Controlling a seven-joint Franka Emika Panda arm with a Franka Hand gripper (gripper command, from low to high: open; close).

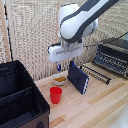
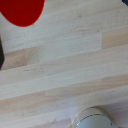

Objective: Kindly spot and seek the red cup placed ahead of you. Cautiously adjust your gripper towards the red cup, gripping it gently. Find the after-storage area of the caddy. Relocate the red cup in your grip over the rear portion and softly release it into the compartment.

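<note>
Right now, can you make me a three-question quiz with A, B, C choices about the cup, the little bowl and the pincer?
1. Where does the red cup stand?
A. on the wooden table
B. inside the caddy
C. on the dark blue case

2. What colour is the stuff in the small white bowl?
A. green
B. yellow
C. purple

3. What is the pincer holding?
A. the cup
B. the bowl
C. nothing

Answers: 1 A, the cup rests on the table beside the caddy. 2 B, yellow shows inside. 3 C, it hangs above the bowl, gripping nothing.
</note>
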